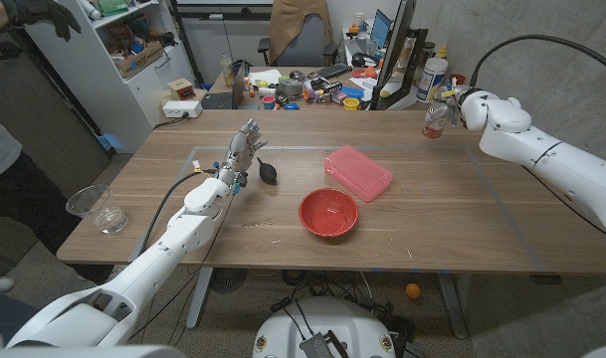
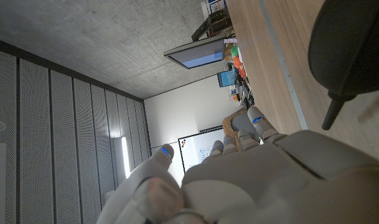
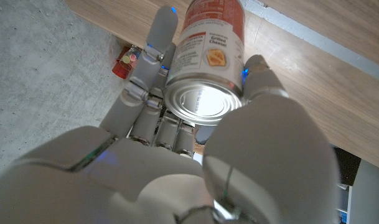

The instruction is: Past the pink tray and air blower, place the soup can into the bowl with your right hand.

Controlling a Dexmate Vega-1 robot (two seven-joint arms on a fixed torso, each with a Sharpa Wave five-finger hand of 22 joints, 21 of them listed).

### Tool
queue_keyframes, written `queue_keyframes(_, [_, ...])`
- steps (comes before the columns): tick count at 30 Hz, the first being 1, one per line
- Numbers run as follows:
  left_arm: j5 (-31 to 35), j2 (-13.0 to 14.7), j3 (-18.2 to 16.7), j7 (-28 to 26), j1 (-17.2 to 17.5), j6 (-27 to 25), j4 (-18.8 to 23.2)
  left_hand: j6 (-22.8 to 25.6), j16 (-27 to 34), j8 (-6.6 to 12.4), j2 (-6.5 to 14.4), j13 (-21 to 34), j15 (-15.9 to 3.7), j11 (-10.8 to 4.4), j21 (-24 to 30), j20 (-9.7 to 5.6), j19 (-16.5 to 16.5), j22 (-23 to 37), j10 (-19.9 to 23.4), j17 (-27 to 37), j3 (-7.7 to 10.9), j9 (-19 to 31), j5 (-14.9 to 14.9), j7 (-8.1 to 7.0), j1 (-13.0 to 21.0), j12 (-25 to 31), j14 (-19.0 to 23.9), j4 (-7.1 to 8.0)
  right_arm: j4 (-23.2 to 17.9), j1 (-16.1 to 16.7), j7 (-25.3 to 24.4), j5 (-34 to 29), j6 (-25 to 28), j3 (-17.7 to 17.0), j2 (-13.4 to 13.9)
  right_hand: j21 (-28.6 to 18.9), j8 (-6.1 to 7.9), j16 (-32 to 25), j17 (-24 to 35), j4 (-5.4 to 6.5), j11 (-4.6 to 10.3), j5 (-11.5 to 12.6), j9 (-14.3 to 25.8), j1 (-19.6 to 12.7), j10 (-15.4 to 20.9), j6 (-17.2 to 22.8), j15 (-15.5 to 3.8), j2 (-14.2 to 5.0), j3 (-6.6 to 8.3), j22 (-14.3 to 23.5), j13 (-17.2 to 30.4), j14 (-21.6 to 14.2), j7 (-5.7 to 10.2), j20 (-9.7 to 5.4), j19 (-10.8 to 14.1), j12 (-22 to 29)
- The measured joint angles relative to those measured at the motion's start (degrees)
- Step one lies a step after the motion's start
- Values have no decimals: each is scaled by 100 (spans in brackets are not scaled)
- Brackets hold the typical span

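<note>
My right hand (image 1: 452,107) is at the table's far right corner and grips the red and white soup can (image 1: 435,120). In the right wrist view the fingers (image 3: 153,68) wrap the soup can (image 3: 205,62), whose metal end faces the camera. A red bowl (image 1: 328,212) stands empty near the middle of the table. The pink tray (image 1: 358,171) lies just behind it to the right. A black air blower (image 1: 268,170) lies left of the tray, close to my left hand (image 1: 243,149), which holds nothing with its fingers apart. The blower (image 2: 348,50) looms beside that hand (image 2: 239,168) in the left wrist view.
A clear plastic container (image 1: 97,208) stands at the table's left edge. A cluttered desk (image 1: 312,85) and a white shelf (image 1: 133,60) stand behind the table. A person's dark-gloved hand (image 1: 34,15) and clothing (image 1: 9,179) show at the far left.
</note>
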State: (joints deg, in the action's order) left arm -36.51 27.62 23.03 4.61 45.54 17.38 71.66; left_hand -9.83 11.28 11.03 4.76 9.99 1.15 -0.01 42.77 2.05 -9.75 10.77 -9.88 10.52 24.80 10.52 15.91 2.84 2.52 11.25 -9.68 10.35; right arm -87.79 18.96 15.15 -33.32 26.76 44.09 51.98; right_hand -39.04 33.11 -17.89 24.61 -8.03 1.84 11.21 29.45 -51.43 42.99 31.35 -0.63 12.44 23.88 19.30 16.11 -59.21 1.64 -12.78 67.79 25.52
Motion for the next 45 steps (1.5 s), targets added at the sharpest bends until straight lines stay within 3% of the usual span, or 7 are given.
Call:
queue_keyframes(19, [-4,-21,18,111,-70,37,-104,0,0,0,0,0,0,0,-31,0,0,0,0,0,18,0,0,0,0,0,0,18,-1062,498,92,-119,-147,-522,417,-89,-1,44,52,22,-11,-22,-17,-35,53,43,-2,35,-24,-1,0,-62,-1,41,-41,0])
queue_keyframes(45, [-64,-37,23,353,-158,129,-281,0,0,0,1,0,0,0,-41,0,0,0,0,0,17,0,0,1,1,0,0,17,-2804,1533,269,-37,-235,-1400,1060,-211,-1,49,104,46,-20,-23,-51,-80,123,71,14,80,-49,26,1,-131,11,40,-40,1])
